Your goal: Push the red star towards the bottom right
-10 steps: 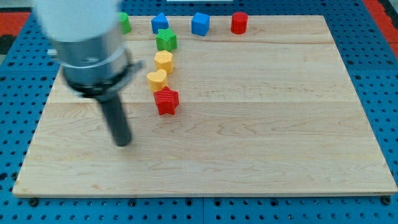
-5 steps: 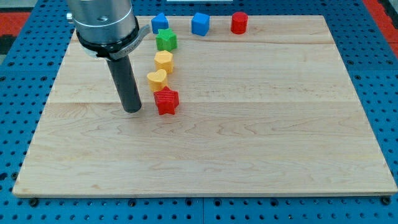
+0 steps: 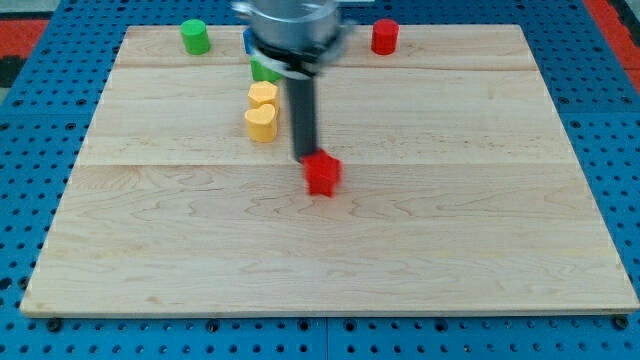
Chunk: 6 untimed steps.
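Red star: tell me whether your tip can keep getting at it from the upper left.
Probably yes. My tip sits right against the upper left of the red star, and nothing lies between them; the yellow blocks stand off to the view's left.

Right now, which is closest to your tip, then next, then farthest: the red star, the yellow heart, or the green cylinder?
From my tip:
1. Red star, touching, just to its lower right.
2. Yellow heart, up and to the view's left.
3. Green cylinder, far off at the view's top left.
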### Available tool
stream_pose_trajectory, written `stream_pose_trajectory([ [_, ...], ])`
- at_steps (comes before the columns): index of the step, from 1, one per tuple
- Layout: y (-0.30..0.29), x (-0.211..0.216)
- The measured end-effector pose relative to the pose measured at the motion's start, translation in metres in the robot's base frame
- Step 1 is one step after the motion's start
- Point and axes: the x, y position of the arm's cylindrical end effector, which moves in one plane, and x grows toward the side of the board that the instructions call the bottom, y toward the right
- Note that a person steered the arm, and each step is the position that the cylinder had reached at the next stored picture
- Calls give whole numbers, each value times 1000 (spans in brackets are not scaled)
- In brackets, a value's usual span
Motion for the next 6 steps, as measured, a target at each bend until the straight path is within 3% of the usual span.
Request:
stream_pose_trajectory([
  [1,64,64],
  [2,45,68],
  [3,-22,68],
  [5,2,106],
  [6,46,127],
])
